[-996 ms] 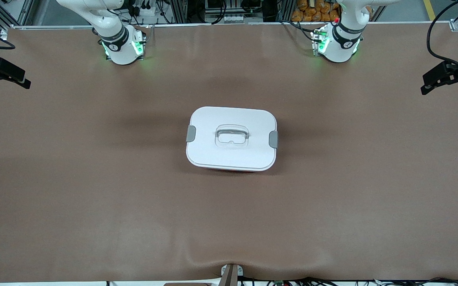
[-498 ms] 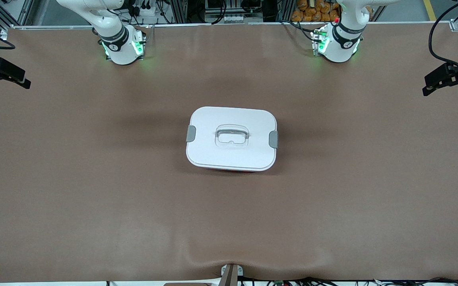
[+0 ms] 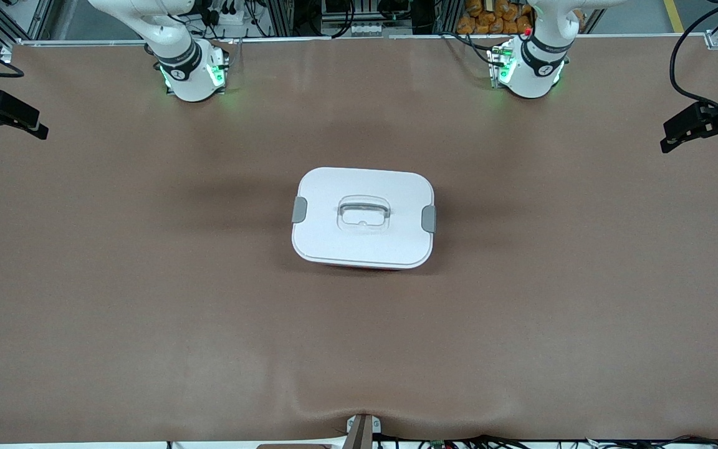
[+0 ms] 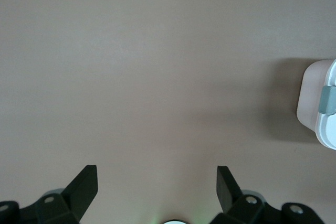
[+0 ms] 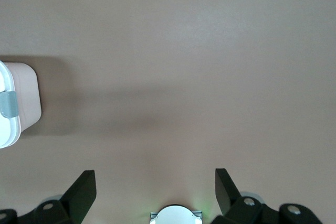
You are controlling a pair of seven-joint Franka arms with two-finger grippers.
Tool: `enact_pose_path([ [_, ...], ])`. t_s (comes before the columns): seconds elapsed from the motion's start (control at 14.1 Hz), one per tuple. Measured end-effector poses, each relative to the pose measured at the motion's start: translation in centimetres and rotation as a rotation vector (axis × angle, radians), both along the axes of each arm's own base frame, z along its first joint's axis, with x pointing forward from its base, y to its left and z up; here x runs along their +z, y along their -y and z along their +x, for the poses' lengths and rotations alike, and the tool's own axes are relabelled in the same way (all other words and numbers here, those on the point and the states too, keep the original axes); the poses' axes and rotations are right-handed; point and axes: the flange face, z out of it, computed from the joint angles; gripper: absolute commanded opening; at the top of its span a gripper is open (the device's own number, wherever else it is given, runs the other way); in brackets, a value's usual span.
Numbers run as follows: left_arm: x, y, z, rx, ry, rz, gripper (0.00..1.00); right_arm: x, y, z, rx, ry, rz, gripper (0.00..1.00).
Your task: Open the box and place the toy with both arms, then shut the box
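2 arms: both stand along the table edge farthest from the front camera, each reaching out toward its own end of the table.
Right gripper (image 3: 19, 121): hangs in the air over the brown table (image 3: 147, 312) at the right arm's end, well apart from the box; its 2 black fingers (image 5: 81, 190) are spread wide with nothing between them, only bare table showing in the gap.
Right arm base (image 3: 191, 75): white with green lights, farther from the front camera than the box and toward the right arm's end.
Box (image 3: 363, 217): sits flat near the middle of the table, between the 2 arms' ends, touched by neither gripper.
Lid (image 3: 396, 243): white, seated on the box, covering it fully.
Handle (image 3: 364, 214): clear, recessed in the centre of the lid.
Clips: 2 grey clips, 1 on the box's side facing the right arm's end (image 3: 299, 209) and 1 on the side facing the left arm's end (image 3: 429, 219); both lie against the lid's edge.
Box body: a thin strip of pink shows under the lid on the box's side nearest the front camera; both wrist views show a pale pink corner of it.
Left arm base (image 3: 530, 68): white with green lights, farther from the front camera than the box and toward the left arm's end.
Left gripper (image 3: 686, 131): hangs in the air over the table at the left arm's end, well apart from the box; its 2 fingers (image 4: 84, 184) are spread wide and hold nothing.
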Motion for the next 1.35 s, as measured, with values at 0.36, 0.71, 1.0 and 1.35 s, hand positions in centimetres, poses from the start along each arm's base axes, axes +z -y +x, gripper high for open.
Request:
enact_pose_path([
  [0.36,-0.19,-0.46,0.16,0.03,-0.003,-0.03,1.0,0.0,0.0,0.0,0.0,0.0,0.0,1.0],
  [0.71,-0.19,-0.48,0.22,0.03,-0.002,-0.03,1.0,0.0,0.0,0.0,0.0,0.0,0.0,1.0],
  [1.0,-0.09,-0.4,0.3,0.028,0.003,-0.03,1.0,0.0,0.0,0.0,0.0,0.0,0.0,1.0],
  [1.35,0.0,0.0,0.29,0.021,0.005,-0.03,1.0,0.0,0.0,0.0,0.0,0.0,0.0,1.0],
])
